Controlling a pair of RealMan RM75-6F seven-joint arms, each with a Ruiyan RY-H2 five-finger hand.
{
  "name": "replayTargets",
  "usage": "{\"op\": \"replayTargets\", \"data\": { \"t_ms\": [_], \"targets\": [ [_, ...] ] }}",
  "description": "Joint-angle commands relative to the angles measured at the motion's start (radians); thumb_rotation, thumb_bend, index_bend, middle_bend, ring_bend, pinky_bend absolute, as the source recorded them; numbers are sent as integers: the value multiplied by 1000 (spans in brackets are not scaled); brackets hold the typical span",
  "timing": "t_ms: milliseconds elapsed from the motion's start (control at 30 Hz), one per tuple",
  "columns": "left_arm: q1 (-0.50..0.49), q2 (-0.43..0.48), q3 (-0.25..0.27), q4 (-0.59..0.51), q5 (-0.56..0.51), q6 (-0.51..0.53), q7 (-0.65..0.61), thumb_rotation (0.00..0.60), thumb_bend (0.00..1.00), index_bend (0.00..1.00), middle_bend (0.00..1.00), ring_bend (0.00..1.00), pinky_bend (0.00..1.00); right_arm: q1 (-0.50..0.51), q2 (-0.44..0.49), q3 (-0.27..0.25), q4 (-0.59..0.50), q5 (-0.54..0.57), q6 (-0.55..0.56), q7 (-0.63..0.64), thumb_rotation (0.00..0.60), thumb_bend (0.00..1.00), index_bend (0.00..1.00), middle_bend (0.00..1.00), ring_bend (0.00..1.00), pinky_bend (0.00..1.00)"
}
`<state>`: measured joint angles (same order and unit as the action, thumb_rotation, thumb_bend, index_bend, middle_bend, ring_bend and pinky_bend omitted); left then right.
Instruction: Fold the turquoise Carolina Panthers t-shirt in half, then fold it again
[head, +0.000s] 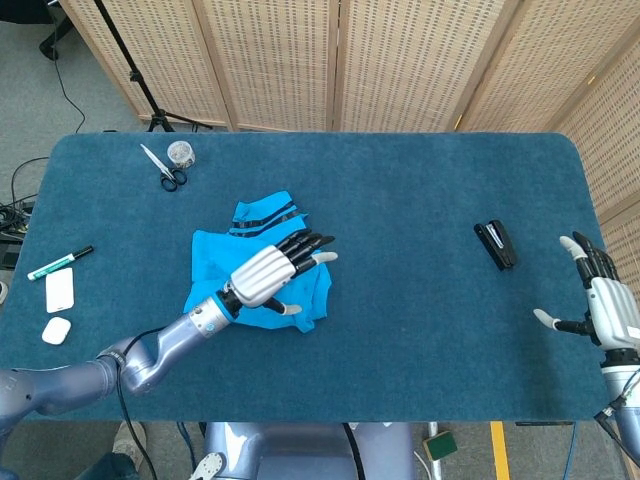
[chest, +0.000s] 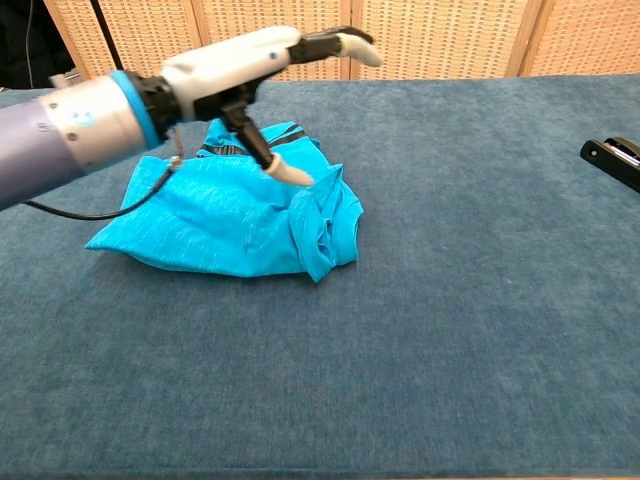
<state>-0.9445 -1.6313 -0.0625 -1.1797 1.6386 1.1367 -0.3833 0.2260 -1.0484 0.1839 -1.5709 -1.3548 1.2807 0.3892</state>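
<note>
Head view steeply down from above, chest view low and near; shared t-shirt (head: 250, 262)

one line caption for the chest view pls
Left hand open above the folded turquoise t-shirt on the blue table.

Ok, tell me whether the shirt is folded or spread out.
Folded. The shirt lies as a small bunched bundle, cloth doubled over with a rumpled right edge; the left hand hovers above it, open.
</note>
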Motion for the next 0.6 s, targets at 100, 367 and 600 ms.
{"op": "replayTargets", "data": {
  "t_ms": [100, 367, 600],
  "targets": [
    [97, 82, 28, -34, -37, 70, 31, 600, 0, 0, 0, 0, 0, -2, 5, -2, -6, -8, 4, 5, 600, 0, 0, 0, 0, 0],
    [291, 254, 50, -170, -165, 176, 143, 600, 0, 0, 0, 0, 0, -4, 12, -8, -20, -22, 12, -1, 600, 0, 0, 0, 0, 0],
    [446, 379, 75, -268, -268, 249, 177, 600, 0, 0, 0, 0, 0, -9, -2, -8, -13, -16, 40, -88, 600, 0, 0, 0, 0, 0]
  ]
}}
